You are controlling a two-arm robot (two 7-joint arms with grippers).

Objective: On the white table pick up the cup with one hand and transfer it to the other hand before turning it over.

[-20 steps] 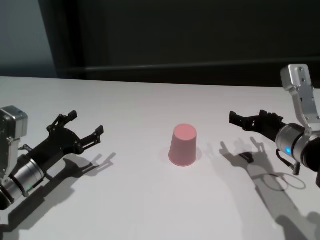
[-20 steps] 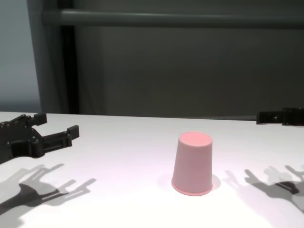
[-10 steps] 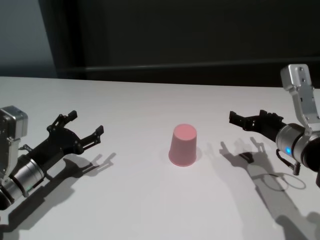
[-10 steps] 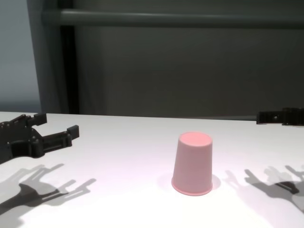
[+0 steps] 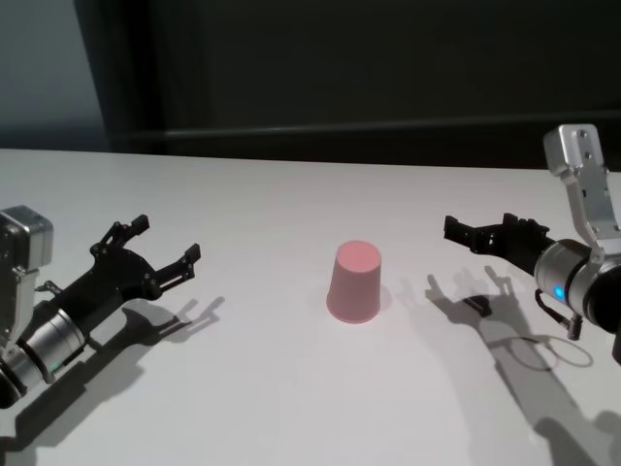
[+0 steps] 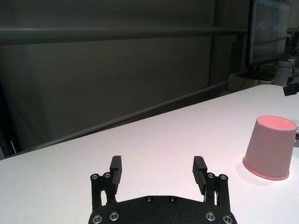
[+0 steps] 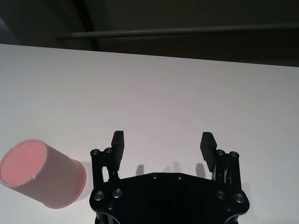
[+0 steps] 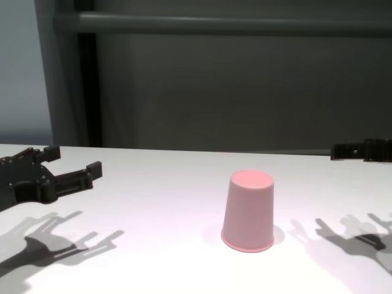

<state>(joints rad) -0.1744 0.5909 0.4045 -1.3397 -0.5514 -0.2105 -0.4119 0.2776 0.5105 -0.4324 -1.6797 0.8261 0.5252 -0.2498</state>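
Cup (image 5: 355, 282) stands upside down at the centre of the head frame, long axis vertical, rim on the white bench (image 5: 291, 388) and closed base up. Left claw (image 5: 155, 254) at mid-left and right claw (image 5: 475, 233) at mid-right both hover spread wide, holding nothing, well apart from it. A dark wall fills the frame's top.

A plain pink tapered plastic cup (image 5: 355, 282) on a plain white matte table (image 5: 291, 388), flanked by black grippers.

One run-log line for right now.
cup: upside down on white table, untouched | left gripper: open, apart | right gripper: open, apart
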